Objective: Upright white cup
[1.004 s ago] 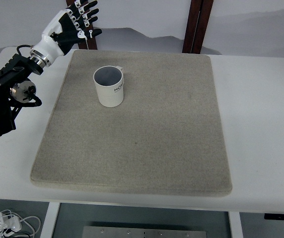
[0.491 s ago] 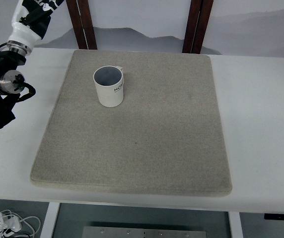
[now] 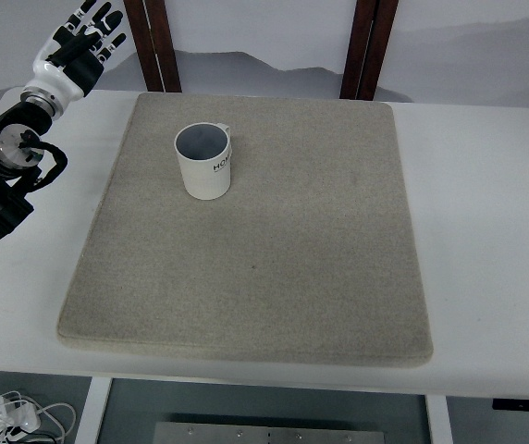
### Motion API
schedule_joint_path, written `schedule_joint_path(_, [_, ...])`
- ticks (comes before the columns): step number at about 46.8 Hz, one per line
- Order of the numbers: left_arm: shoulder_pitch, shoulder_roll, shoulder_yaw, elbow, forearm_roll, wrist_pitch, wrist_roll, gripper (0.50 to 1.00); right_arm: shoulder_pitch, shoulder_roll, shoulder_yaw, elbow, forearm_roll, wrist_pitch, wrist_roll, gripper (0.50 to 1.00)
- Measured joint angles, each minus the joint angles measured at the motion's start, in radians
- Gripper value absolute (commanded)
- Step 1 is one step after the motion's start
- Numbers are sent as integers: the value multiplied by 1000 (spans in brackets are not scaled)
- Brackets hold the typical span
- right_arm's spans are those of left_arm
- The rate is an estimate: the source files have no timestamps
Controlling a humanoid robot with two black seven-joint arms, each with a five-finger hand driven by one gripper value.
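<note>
We see the cup (image 3: 203, 161) standing upright on the mat (image 3: 264, 268), in the upper left part of it. Our left hand (image 3: 77, 44) is at the upper left of the frame, fingers spread, holding nothing, well apart from the cup.

Black arm (image 3: 1, 176), white-and-black left hand (image 3: 75, 46)

White table (image 3: 486, 203) under grey mat (image 3: 264, 259)

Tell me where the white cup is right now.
In the head view the cup stands upright on the far left part of the grey mat, apart from the left hand, which is raised beyond the table's far left corner.
</note>
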Motion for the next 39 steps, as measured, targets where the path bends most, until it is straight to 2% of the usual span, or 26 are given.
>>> schedule_joint_path(9, [34, -9, -107, 0, -32, -12, 18, 996, 0, 0, 2, 0, 0, 0, 0, 952])
schedule_joint_path(14, [59, -21, -156, 0, -75, -44, 16, 996, 0, 0, 3, 0, 0, 0, 0, 952])
schedule_joint_path(22, [83, -38, -163, 2, -86, -79, 4, 994, -4, 0, 0, 0, 0, 0, 0, 952])
schedule_joint_path(39, [89, -95, -178, 8, -86, -81, -12, 994, -5, 0, 4, 0, 0, 2, 2, 952])
